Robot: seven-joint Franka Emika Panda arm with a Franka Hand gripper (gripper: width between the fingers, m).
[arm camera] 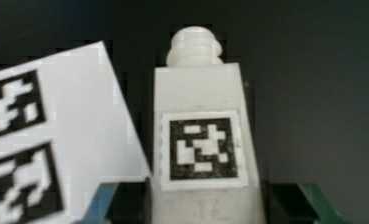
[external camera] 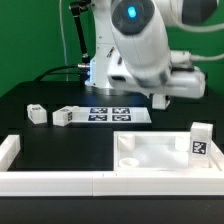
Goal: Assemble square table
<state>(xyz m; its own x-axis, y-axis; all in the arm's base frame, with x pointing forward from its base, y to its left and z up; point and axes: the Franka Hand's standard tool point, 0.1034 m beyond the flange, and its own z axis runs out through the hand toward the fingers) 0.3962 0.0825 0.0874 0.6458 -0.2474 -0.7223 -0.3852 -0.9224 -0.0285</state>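
Gripper [arm camera: 207,203] straddles the small white tagged plastic leg [arm camera: 200,110], on the exterior view's right of the flat white marker board [arm camera: 48,110], and has it clamped.

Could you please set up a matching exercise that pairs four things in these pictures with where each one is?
Things:
1. square top
2. marker board
3. upright leg
4. leg in the wrist view

Places:
A. flanked by the gripper
B. lying just behind the front border wall
C. lying flat, behind the square top
D. standing at the exterior view's far right

Pairs: 1-B; 2-C; 3-D; 4-A
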